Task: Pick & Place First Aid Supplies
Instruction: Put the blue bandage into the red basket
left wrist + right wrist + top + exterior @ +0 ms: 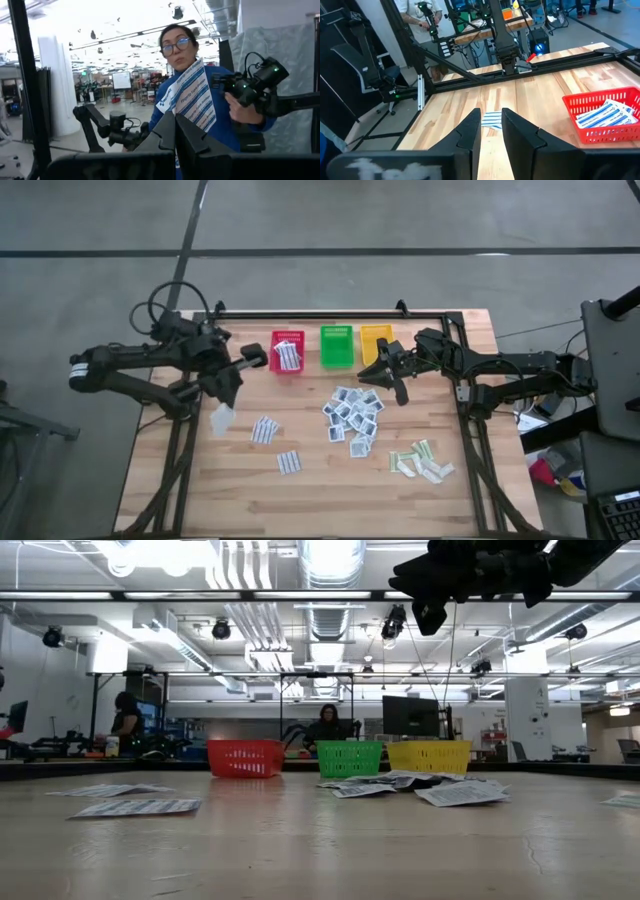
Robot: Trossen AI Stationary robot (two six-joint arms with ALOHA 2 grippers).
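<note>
The left gripper [226, 390] hangs over the left part of the table [320, 480], fingers pinched tight on an oblong white packet with blue stripes [191, 95], which stands up from the fingertips. The right gripper [390, 380] is raised near the yellow basket [375, 340], its fingers a little apart with nothing visibly between them. More striped packets lie in the red basket [273, 352], and two small lots [264, 429] [288, 463] rest on the wood near the left gripper. The small square white-blue packets [352, 416] sit heaped mid-table below the green basket [336, 346]. The pale green-beige strips [422, 461] lie near the front right. A person [192, 65] stands beyond the table
</note>
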